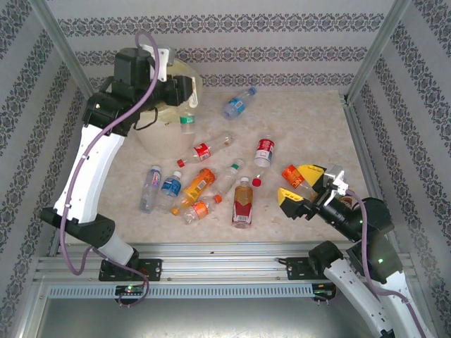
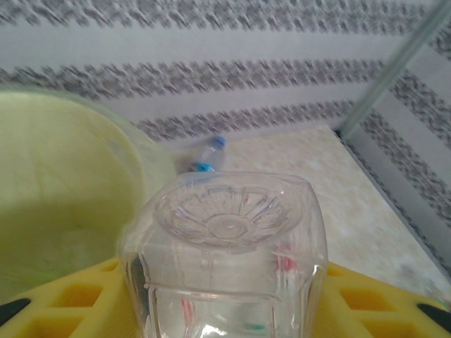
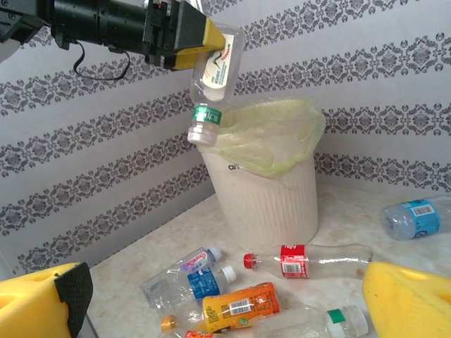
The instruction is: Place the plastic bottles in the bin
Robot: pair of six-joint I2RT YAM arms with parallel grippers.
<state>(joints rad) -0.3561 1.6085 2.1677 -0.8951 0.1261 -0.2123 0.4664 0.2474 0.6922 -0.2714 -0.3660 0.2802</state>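
My left gripper (image 1: 184, 95) is shut on a clear bottle (image 1: 187, 120) with a green cap, held cap-down over the near rim of the bin (image 1: 163, 139). From the left wrist view I look at the bottle's base (image 2: 229, 218) between the yellow fingers (image 2: 67, 299), with the bin's pale yellow liner (image 2: 56, 190) at the left. The right wrist view shows that bottle (image 3: 213, 77) tilted above the white bin (image 3: 271, 201). Several plastic bottles (image 1: 201, 184) lie on the table. My right gripper (image 1: 303, 184) stands open, with a small orange bottle (image 1: 292, 174) beside its far finger.
A blue-label bottle (image 1: 239, 104) lies apart near the back wall, right of the bin. A red-label clear bottle (image 1: 204, 150) and a red bottle (image 1: 265, 149) lie mid-table. An amber bottle (image 1: 242, 202) is near the front. Patterned walls and metal posts enclose the table.
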